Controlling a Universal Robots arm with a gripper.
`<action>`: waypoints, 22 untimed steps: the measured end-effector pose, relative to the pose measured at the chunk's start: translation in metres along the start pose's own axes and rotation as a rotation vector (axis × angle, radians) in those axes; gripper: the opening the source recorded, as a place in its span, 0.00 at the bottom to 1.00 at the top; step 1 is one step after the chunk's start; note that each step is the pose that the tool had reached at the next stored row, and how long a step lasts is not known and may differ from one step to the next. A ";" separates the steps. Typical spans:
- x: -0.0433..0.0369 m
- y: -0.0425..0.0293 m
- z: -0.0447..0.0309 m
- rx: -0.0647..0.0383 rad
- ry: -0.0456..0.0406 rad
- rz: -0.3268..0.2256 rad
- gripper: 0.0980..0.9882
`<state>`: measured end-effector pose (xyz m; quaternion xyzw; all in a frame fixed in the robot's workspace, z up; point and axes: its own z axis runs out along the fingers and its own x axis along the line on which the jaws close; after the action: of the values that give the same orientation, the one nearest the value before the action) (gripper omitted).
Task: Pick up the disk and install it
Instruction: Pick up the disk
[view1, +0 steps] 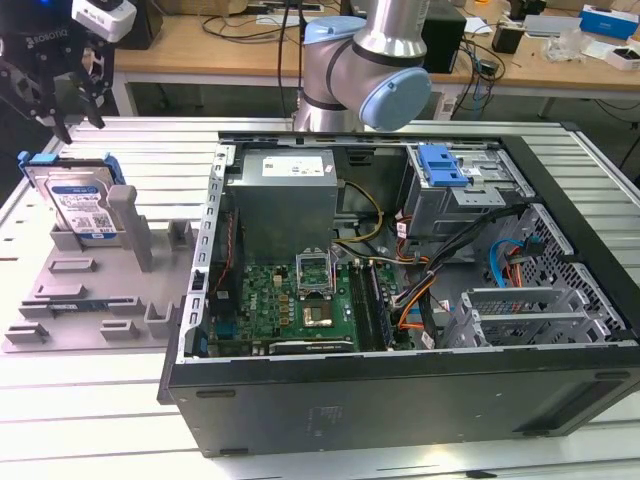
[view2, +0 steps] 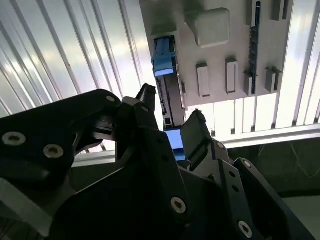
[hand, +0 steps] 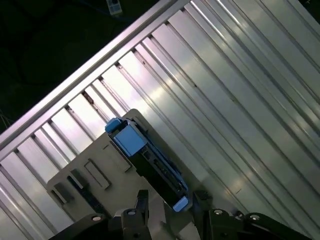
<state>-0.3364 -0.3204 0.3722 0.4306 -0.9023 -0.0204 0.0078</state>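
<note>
The disk (view1: 82, 207) stands on edge in a slot of the grey holder (view1: 70, 300) at the exterior view's left, its blue-and-white label facing out and a blue bracket around it. My gripper (view1: 80, 118) hangs open just above it, apart from it. In both wrist views the disk (view2: 168, 95) (hand: 152, 167) is seen edge-on with blue ends. It lines up with the gap between my black fingers (view2: 196, 127) (hand: 141, 201). Nothing is held in the gripper (view2: 170, 114) (hand: 171, 201).
An open computer case (view1: 400, 400) lies on the ribbed metal table (view1: 150, 150), at the exterior view's right of the holder. A drive cage with a blue ribbed latch (view1: 443, 165) is at its far side. The arm's base (view1: 370, 70) rises behind the case.
</note>
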 end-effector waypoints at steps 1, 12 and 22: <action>0.0000 0.0000 0.0001 0.000 0.0008 -0.020 0.43; 0.0000 0.0000 0.0013 0.014 0.0040 -0.265 0.43; 0.0000 -0.0001 0.0021 0.048 0.0213 -0.424 0.43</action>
<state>-0.3364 -0.3204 0.3701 0.6111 -0.7915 0.0044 0.0026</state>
